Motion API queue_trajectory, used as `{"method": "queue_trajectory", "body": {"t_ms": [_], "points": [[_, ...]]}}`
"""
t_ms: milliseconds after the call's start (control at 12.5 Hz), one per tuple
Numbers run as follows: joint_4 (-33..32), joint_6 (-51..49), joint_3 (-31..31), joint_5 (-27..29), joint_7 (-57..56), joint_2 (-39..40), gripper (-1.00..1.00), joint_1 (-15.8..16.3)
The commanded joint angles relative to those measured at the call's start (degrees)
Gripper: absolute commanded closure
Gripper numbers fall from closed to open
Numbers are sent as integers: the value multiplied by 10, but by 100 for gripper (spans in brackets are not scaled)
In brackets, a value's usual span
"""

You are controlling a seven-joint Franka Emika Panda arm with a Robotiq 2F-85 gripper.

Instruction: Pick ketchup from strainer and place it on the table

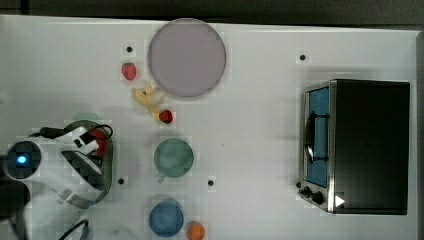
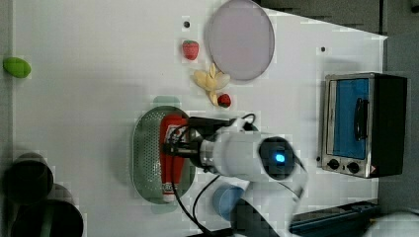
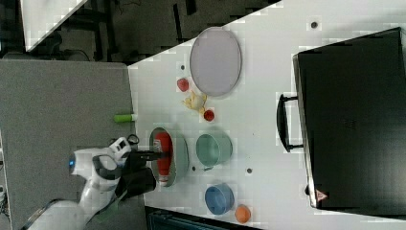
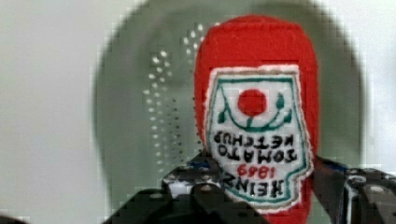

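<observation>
The ketchup (image 4: pixel 257 70), a red bottle with a white label, is held lengthwise over the pale green strainer (image 2: pixel 146 153) near the top view's left edge of the white table (image 1: pixel 260 125). My gripper (image 4: pixel 261 186) is rising out of the strainer. Its fingers (image 4: pixel 196 177) press against both sides of the bottle at the label, so it is shut on the ketchup. The left view shows the gripper (image 2: pixel 173 143) across the middle of the ketchup (image 2: pixel 170 170). In the right view the ketchup (image 3: pixel 163 143) is being lifted out of the strainer (image 3: pixel 181 153). In the top view the arm covers most of the strainer (image 1: pixel 111 165).
A green cup (image 1: pixel 173 157) stands just beside the strainer, with a blue cup (image 1: pixel 166 218) and an orange ball (image 1: pixel 196 231) nearby. A grey-lilac plate (image 1: pixel 186 57), two strawberries (image 1: pixel 129 71) and a yellow item (image 1: pixel 147 96) lie farther off. A toaster oven (image 1: pixel 357 145) sits at the top view's right.
</observation>
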Motion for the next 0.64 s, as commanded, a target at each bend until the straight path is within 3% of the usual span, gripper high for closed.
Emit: {"method": "queue_trajectory", "body": {"t_ms": [80,400,640], "points": [[26,-56,34,58,-21,-85,-13,-26],[58,-151,33,157,-148,-148,-13,-61],[82,-221,25,172,-201,-183,-13,-100]]}}
